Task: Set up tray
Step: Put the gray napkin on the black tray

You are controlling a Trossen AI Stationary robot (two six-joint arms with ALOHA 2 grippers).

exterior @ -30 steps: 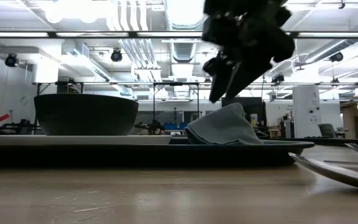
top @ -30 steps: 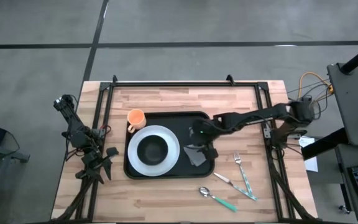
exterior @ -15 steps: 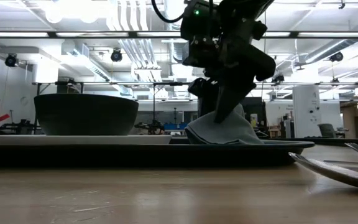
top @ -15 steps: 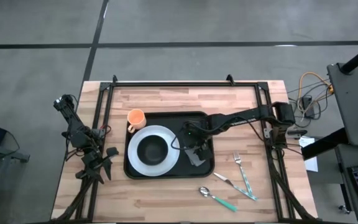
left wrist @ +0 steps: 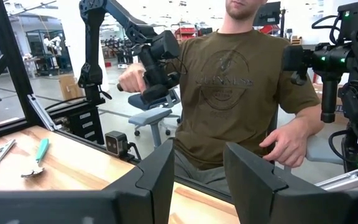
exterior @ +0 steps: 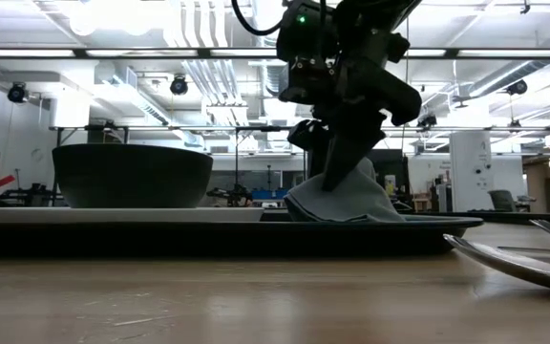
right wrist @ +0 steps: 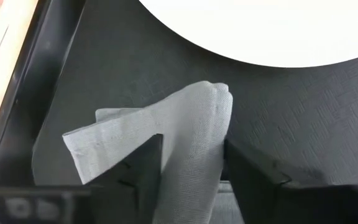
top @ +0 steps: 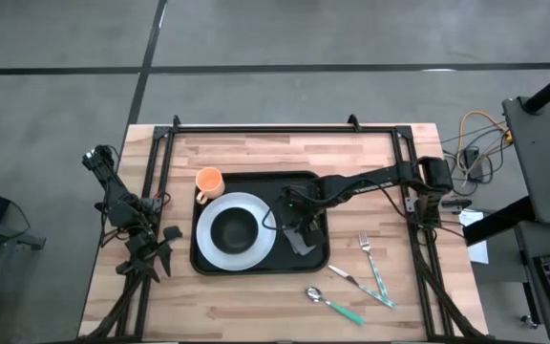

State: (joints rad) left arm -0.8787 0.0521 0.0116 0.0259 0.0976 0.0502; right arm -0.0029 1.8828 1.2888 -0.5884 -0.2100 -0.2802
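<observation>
The black tray [top: 265, 183] lies in the middle of the table. A white plate [top: 256, 205] with a black bowl [top: 235, 229] in it rests on the tray's left half. A crumpled grey napkin [top: 304, 244] lies on the tray's right half, one fold standing up [exterior: 351, 196]. My right gripper [top: 294, 225] reaches in from the table's right and is closing on that fold. My left gripper [top: 160, 244] waits at the table's left edge; it is open with nothing between its fingers [left wrist: 199, 168]. My right gripper has the napkin's raised fold [right wrist: 194, 149] between its two fingers [right wrist: 145, 165]. The fingers come from above, slanting down from the table's right. The rest of the napkin [right wrist: 104, 140] lies spread on the tray floor, slack.
An orange cup [top: 208, 180] stands in the tray's far left corner. A fork [top: 364, 246], a knife [top: 351, 277] and a spoon [top: 330, 303] lie on the wood to the tray's right and near side. A person [left wrist: 241, 81] sits at the table's near side.
My right gripper has moved toward the table's left and come down onto the napkin, and is now closing its fingers on the raised fold. The napkin still lies where it was on the tray.
</observation>
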